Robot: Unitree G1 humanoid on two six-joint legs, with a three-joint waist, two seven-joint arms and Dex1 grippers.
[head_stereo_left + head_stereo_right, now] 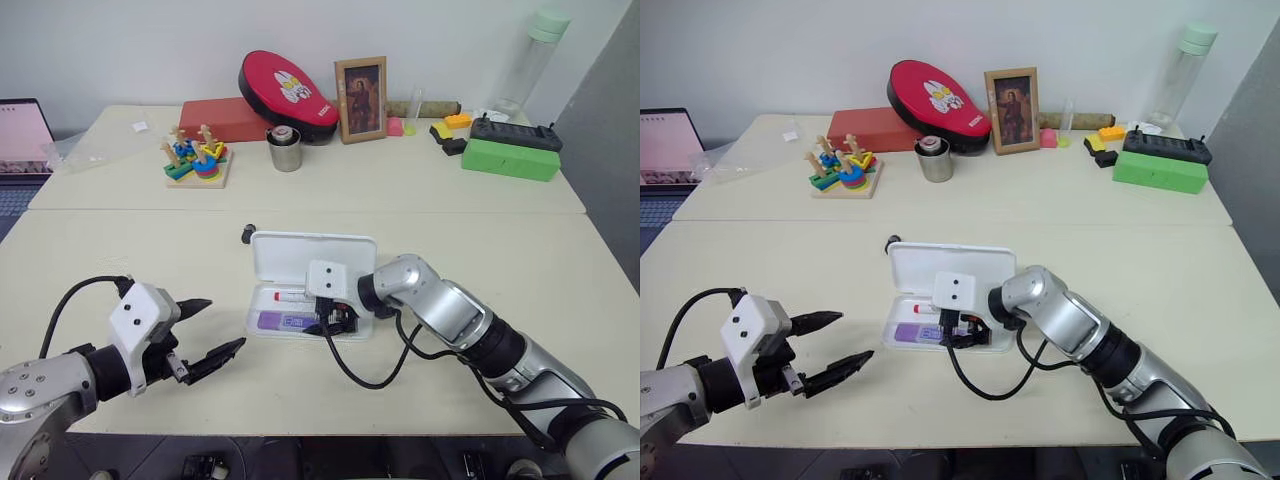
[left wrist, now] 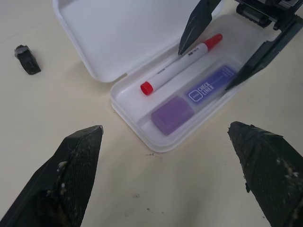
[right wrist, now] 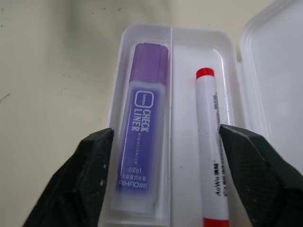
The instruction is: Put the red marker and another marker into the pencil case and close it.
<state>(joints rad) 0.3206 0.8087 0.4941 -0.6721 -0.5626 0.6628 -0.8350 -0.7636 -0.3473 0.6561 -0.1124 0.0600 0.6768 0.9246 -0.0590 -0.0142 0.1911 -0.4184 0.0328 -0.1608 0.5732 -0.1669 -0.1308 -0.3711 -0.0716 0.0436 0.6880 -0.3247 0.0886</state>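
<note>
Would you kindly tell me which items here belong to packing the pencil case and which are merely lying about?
Part of the job:
- red marker, in the case
- purple marker, in the case beside it
- pencil case, lid open

Lying about:
- small black cap, beside the case
- wooden stacking toy
- metal cup
- framed picture
- green box

Bare table (image 1: 150, 250) around the open pencil case (image 1: 312, 255); right hand (image 1: 335, 322) over its tray.
</note>
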